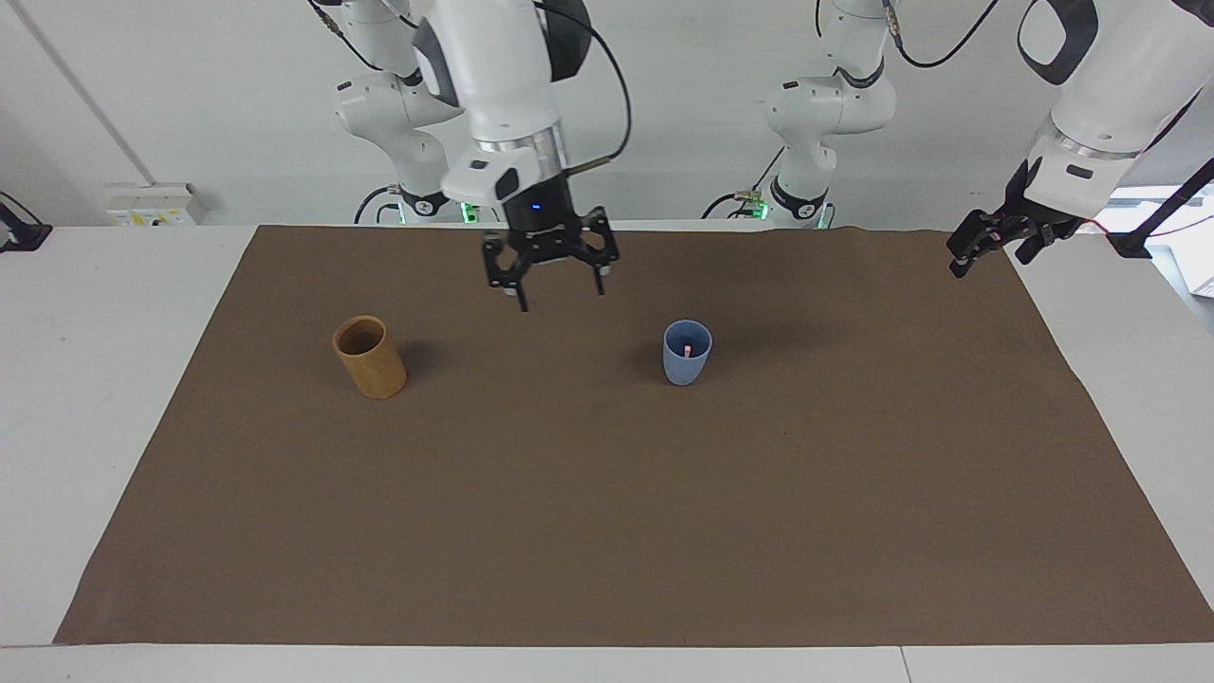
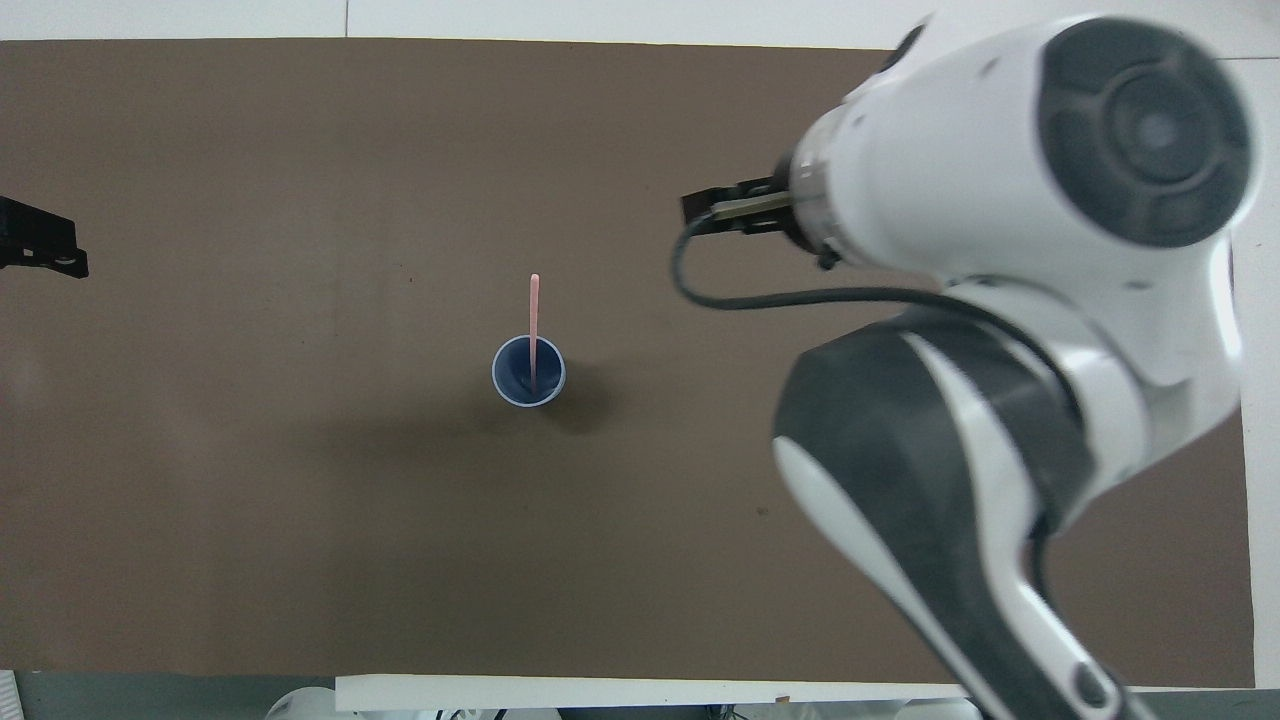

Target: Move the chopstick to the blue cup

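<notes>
A pink chopstick stands in the blue cup mid-desk on the brown cloth. The right gripper, fingers spread and empty, hangs between it and the tan cup. The left gripper waits over the cloth's corner; its fingers are spread open.

Matt plastic blue cup, wood-look tan cup, matt brown cloth.

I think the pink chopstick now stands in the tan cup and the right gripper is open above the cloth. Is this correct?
Not quite. The chopstick stands in the blue cup, not the tan cup; the overhead view shows it. The right gripper is indeed open above the cloth.
</notes>
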Motion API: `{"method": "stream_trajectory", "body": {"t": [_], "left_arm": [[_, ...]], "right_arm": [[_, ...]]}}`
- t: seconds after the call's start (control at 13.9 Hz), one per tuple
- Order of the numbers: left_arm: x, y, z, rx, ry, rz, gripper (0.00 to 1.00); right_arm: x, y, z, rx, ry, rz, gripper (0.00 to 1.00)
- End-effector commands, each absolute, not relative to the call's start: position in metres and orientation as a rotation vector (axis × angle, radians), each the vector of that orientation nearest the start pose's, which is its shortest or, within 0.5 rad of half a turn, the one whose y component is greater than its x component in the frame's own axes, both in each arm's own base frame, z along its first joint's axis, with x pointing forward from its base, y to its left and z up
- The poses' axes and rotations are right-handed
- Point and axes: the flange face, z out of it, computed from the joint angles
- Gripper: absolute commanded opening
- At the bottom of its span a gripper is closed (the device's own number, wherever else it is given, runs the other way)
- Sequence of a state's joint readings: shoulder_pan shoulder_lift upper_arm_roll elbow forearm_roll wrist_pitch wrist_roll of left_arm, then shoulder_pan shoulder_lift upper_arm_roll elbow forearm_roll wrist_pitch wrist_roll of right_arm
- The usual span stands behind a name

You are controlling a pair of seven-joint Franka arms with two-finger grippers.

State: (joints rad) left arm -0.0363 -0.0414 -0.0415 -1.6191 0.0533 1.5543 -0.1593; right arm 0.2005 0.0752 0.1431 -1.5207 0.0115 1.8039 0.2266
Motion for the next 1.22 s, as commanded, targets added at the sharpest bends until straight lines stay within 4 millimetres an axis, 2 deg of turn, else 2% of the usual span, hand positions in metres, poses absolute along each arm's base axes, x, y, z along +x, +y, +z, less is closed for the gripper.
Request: {"method": "stream_trajectory", "body": {"t": [0.0, 0.14, 0.29, 0.43, 0.58, 0.86, 1.01, 1.15], "left_arm": [[0.534, -0.036, 0.625, -3.066, -0.126, 0.039, 1.00], [0.534, -0.037, 0.625, -3.066, -0.124, 0.039, 1.00], [0.534, -0.036, 0.625, -3.066, -0.126, 0.039, 1.00], [0.534, -0.037, 0.625, -3.066, -0.124, 0.039, 1.00], [0.534, -0.037, 0.625, -3.066, -0.124, 0.039, 1.00], [0.534, -0.036, 0.625, -3.066, -0.126, 0.039, 1.00], [0.534, -0.037, 0.625, -3.066, -0.124, 0.039, 1.00], [0.534, -0.037, 0.625, -3.066, -0.124, 0.039, 1.00]], "right_arm": [[0.560, 0.109, 0.645, -3.103, -0.133, -0.143, 1.00], [0.556, 0.038, 0.661, -3.116, -0.193, -0.049, 1.00], [0.545, -0.005, 0.677, -3.126, -0.165, 0.025, 1.00], [0.536, -0.044, 0.671, -3.146, -0.074, 0.093, 1.00], [0.528, -0.047, 0.666, -3.141, -0.063, 0.158, 1.00], [0.525, -0.046, 0.664, -3.142, -0.058, 0.176, 1.00], [0.526, -0.042, 0.663, -3.142, -0.069, 0.188, 1.00], [0.524, -0.027, 0.666, -3.147, -0.107, 0.184, 1.00]]}}
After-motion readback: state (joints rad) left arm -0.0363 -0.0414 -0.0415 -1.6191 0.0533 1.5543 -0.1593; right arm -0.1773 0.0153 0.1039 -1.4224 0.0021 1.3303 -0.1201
